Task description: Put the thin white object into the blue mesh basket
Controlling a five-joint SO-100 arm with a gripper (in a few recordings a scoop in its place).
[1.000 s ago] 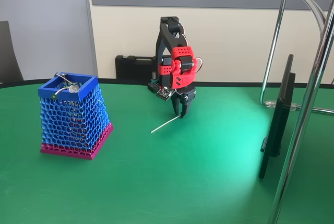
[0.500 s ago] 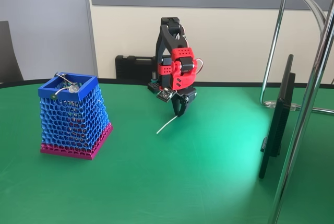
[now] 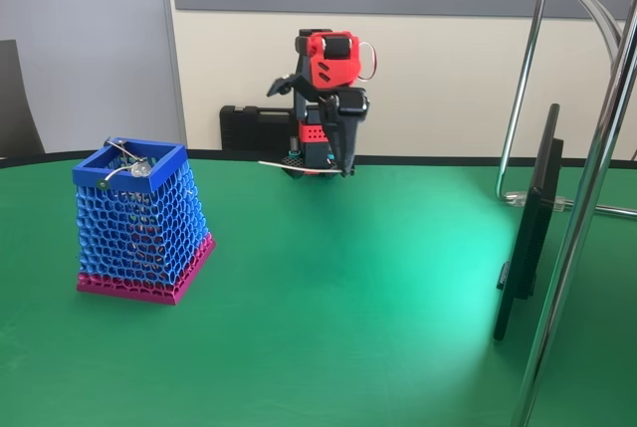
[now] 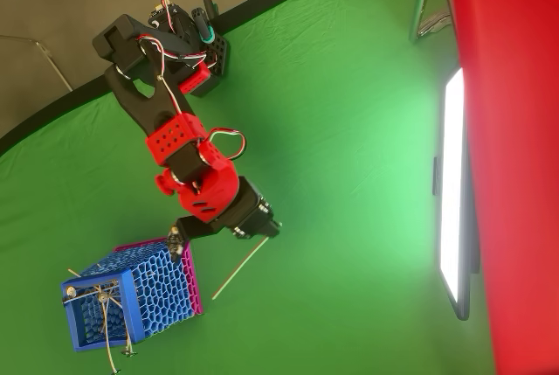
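Stick, the thin white object (image 3: pixel 299 167), clamped at one end in pincer (image 3: pixel 343 170), raised well clear of green bench (image 3: pixel 398 278), lying near level with free end toward blue mesh basket (image 3: pixel 139 223); basket near bench's left edge, rim not clearly lower than stick

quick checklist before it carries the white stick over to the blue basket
1. Stick held: the gripper is shut on the white stick at one end. Ok.
2. Stick off the table: it hangs level in the air in the fixed view. Ok.
3. Height against the basket rim: cannot tell.
4. Basket upright, mouth open: ok.
5. Room inside: a bent metal piece lies across the opening. Not ok.
6. Path to the basket: bare cloth between them. Ok.
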